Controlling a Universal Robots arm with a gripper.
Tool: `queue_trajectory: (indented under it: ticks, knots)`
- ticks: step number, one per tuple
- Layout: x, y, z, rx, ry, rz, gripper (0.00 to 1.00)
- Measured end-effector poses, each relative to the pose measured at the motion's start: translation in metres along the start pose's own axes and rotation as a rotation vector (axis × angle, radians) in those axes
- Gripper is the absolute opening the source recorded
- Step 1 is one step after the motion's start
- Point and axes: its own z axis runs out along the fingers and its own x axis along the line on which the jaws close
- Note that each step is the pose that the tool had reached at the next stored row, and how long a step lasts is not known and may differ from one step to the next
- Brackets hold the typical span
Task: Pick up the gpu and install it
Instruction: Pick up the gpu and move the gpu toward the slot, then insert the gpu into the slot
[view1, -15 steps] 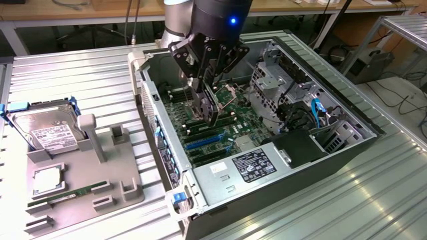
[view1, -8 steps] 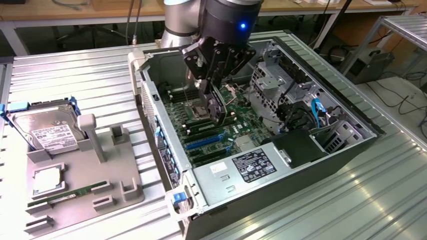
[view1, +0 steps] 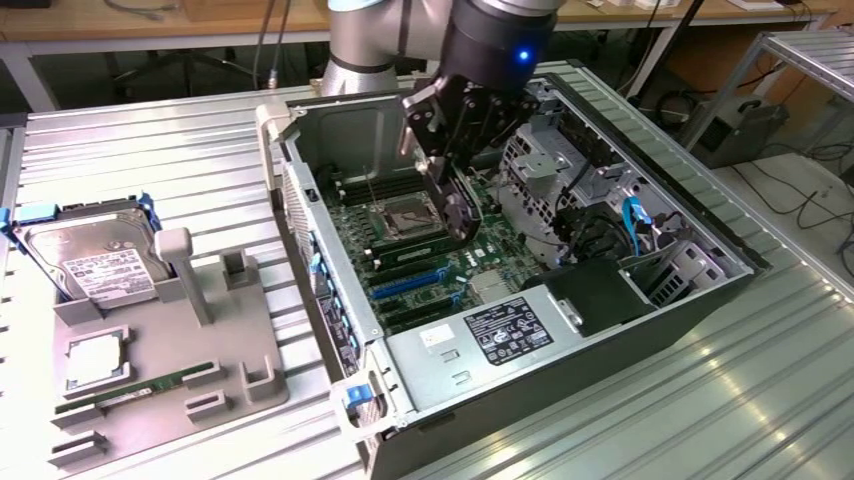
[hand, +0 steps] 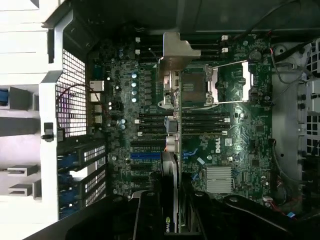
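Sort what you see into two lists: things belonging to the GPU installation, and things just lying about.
Part of the job:
- gpu, gripped by the hand
- motherboard with blue slots
- open computer case

Lying about, beside the case:
- hard drive
- green memory stick
- processor chip
- grey holder

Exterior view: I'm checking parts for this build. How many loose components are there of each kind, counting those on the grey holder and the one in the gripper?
hard drive: 1
processor chip: 1
memory stick: 1
gpu, held by the gripper: 1
Total: 4
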Motion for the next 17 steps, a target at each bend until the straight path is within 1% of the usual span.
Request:
queue_trajectory:
  ticks: [3,8,11,13,17]
  knots:
    - [-0.011,0.0,0.0024,-0.004,0.0,0.0,0.26]
    - [-0.022,0.0,0.0055,-0.0092,0.0003,0.0,0.26]
    - [-0.027,-0.0001,0.0072,-0.0122,0.0004,0.0,0.26]
    - [-0.029,-0.0001,0.0076,-0.0126,0.0006,0.0,0.26]
    - [-0.029,-0.0001,0.0077,-0.0127,0.001,0.0,0.26]
